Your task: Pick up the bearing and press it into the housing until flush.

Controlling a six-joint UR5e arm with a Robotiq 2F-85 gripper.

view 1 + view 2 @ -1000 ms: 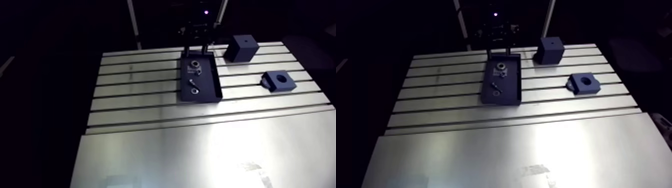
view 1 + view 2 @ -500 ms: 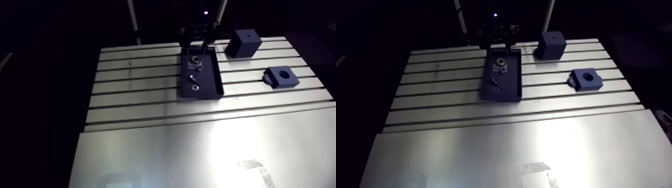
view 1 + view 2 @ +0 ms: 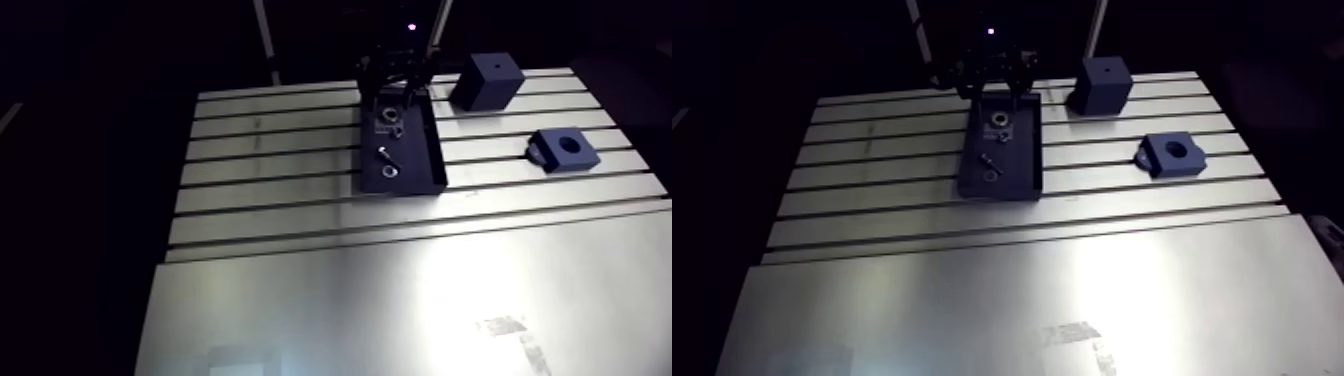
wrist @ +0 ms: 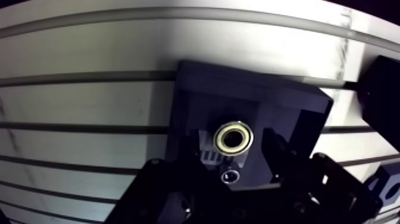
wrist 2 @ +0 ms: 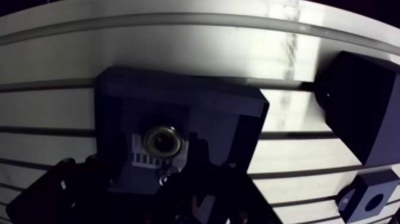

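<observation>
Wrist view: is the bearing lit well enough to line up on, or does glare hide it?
Wrist view: the bearing reads as a bright ring in the dark tray, no glare, with the open tool astride it; table slots look bowed. Arm view: glare washes the near table, far end dim.

The black 2-finger gripper (image 3: 395, 98) hangs low from the dark wrist (image 3: 398, 68), which comes straight down from the top edge of the arm view. It stands upright, its fingertips pointing down. A small violet light (image 3: 411, 25) glows above the wrist. The arm's upper links are lost in the dark. In the wrist view the 2 black fingers (image 4: 284, 162) rise side by side with a wide gap between them, the jaws spread and the pads pressed on nothing. Their knuckle links (image 4: 333, 184) splay outward on both sides of the palm.
</observation>
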